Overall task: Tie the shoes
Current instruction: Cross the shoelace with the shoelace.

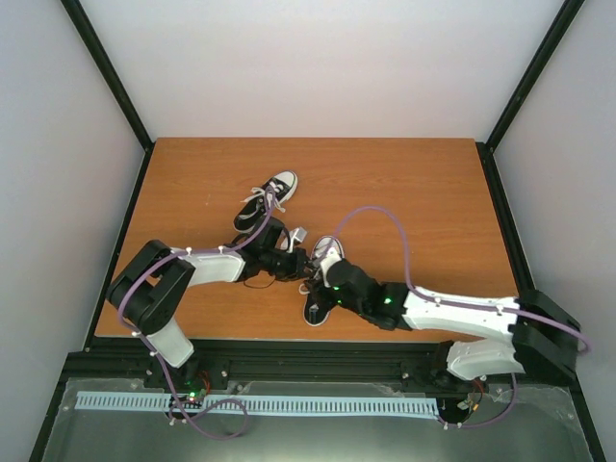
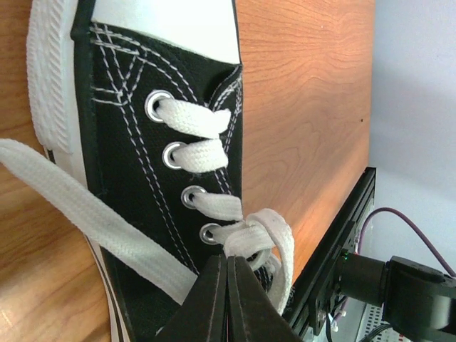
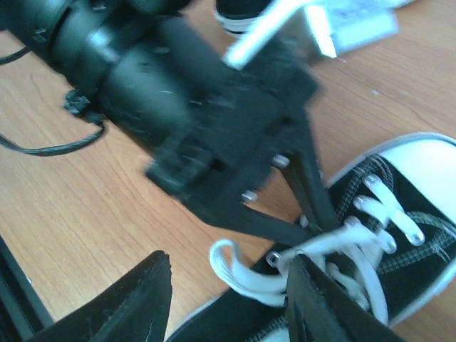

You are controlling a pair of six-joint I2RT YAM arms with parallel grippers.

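Two small black sneakers with white toe caps lie on the table. The far shoe [image 1: 274, 192] lies apart, its laces loose. The near shoe [image 1: 318, 308] [image 2: 135, 164] [image 3: 406, 214] sits between both grippers. My left gripper [image 1: 306, 268] [image 2: 228, 265] is shut, its tips pinching the white lace [image 2: 260, 231] at the crossing by the lowest eyelet. My right gripper [image 1: 325, 279] [image 3: 228, 299] stands open. A free lace loop [image 3: 239, 274] lies between its fingers without touching either.
The wooden table [image 1: 423, 192] is walled by black posts, with a black rail [image 1: 289, 351] at its near edge. A purple cable [image 1: 385, 217] arcs over the table above the right arm. A small white camera sits on my left gripper.
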